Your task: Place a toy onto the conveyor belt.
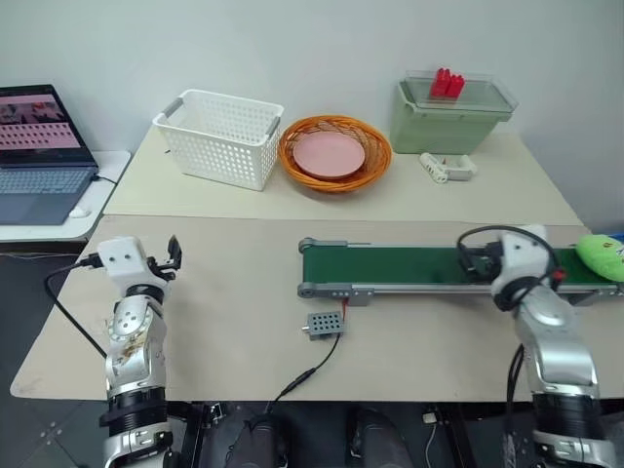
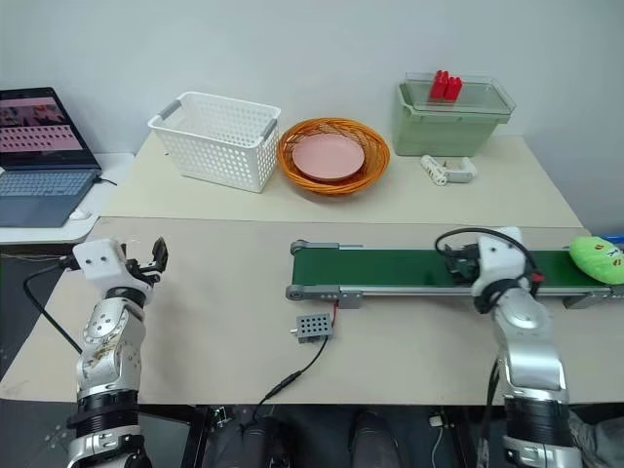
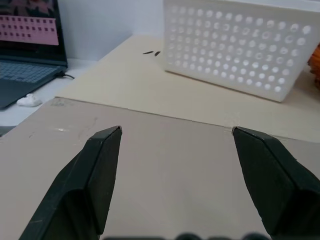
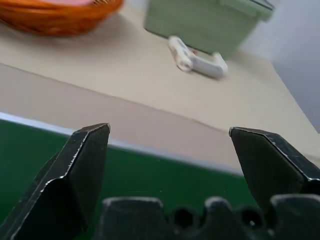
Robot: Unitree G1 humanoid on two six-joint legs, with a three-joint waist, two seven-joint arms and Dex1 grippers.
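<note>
Green plush toy lies on the belt's right end. The belt, dark green in its grey frame, lies flat across the bench.

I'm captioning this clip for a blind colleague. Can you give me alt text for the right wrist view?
The right hand, open and holding nothing, hovers over the dark green conveyor belt. Beyond the belt lie a beige table, a small white device, a pale green bin and the edge of an orange basket.

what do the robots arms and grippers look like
Both arms are silver-grey metal with white housings at the wrists. The left gripper and right gripper each have two black, wedge-shaped fingers. Black cables loop from both wrists.
</note>
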